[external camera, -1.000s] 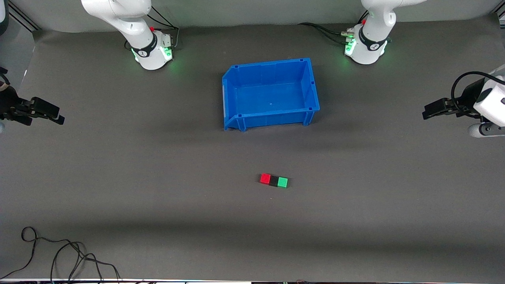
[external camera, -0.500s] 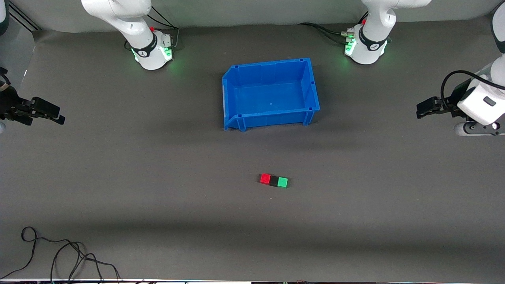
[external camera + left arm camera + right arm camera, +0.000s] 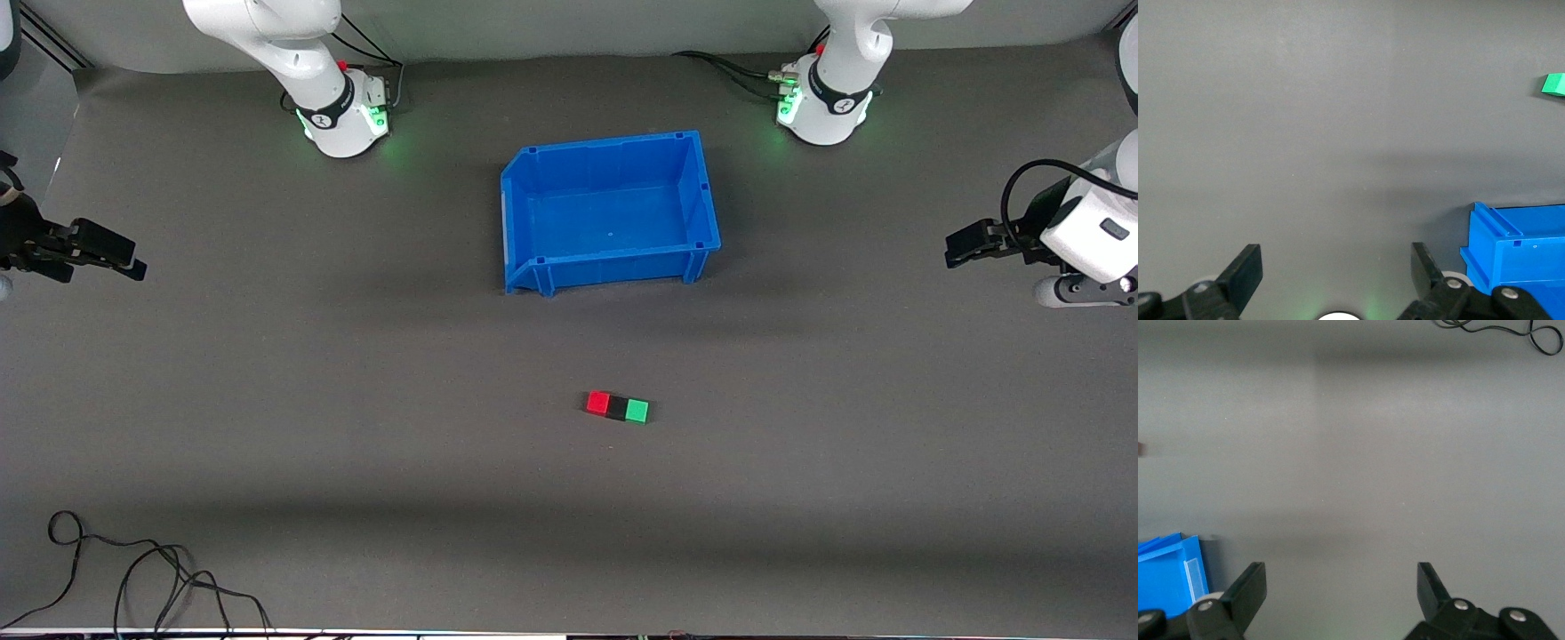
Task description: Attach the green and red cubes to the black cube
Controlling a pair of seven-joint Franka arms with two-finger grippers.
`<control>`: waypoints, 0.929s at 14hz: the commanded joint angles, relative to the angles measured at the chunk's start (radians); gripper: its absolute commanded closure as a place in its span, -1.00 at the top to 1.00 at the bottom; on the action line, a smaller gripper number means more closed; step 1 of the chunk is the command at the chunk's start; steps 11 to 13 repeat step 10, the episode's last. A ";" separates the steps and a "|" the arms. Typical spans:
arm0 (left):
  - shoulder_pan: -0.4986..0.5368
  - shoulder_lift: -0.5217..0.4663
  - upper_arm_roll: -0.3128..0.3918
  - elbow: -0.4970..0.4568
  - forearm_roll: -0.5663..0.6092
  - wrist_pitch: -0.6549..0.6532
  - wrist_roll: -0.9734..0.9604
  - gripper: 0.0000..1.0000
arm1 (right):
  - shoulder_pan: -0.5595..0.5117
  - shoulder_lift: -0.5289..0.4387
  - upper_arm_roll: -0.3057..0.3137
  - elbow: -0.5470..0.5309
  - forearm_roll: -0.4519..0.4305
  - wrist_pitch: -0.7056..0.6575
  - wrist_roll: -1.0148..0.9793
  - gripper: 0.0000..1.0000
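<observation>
A red cube [image 3: 598,403], a black cube [image 3: 618,406] and a green cube [image 3: 637,410] lie in one touching row on the mat, black in the middle, nearer to the front camera than the blue bin [image 3: 521,227]. The green cube also shows in the left wrist view [image 3: 1553,85]. My left gripper [image 3: 962,248] is open and empty, up over the mat at the left arm's end of the table; it shows in its wrist view [image 3: 1336,267]. My right gripper [image 3: 124,260] is open and empty over the right arm's end; it shows in its wrist view [image 3: 1341,585].
The blue bin stands empty between the two arm bases and the cubes; its corner shows in the left wrist view [image 3: 1511,257] and the right wrist view [image 3: 1168,577]. A black cable [image 3: 133,573] lies coiled near the front edge at the right arm's end.
My left arm has swung slightly, first toward the bin, then back toward its end of the table. The right arm and the cubes have not moved.
</observation>
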 commanded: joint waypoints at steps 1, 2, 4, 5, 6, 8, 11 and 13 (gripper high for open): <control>-0.004 -0.006 -0.009 0.003 0.017 0.018 0.054 0.99 | 0.002 -0.018 0.002 -0.018 -0.012 0.006 -0.016 1.00; -0.002 -0.006 -0.011 0.003 0.017 0.027 0.092 0.99 | 0.002 -0.018 0.002 -0.018 -0.012 0.006 -0.016 1.00; -0.002 -0.006 -0.011 0.003 0.017 0.024 0.097 0.99 | 0.002 -0.018 0.002 -0.018 -0.012 0.006 -0.016 1.00; -0.002 -0.006 -0.011 0.003 0.017 0.024 0.097 0.99 | 0.002 -0.018 0.002 -0.019 -0.012 0.006 -0.016 1.00; -0.002 -0.006 -0.009 0.003 0.017 0.021 0.096 0.99 | 0.002 -0.018 0.002 -0.019 -0.012 0.006 -0.016 1.00; -0.003 -0.006 -0.009 0.003 0.017 0.018 0.094 0.99 | 0.002 -0.018 0.002 -0.019 -0.012 0.006 -0.016 1.00; -0.003 -0.006 -0.009 0.003 0.017 0.019 0.093 1.00 | 0.002 -0.018 0.002 -0.018 -0.012 0.006 -0.016 1.00; -0.003 -0.006 -0.009 0.003 0.017 0.019 0.093 1.00 | 0.002 -0.018 0.002 -0.018 -0.012 0.006 -0.016 1.00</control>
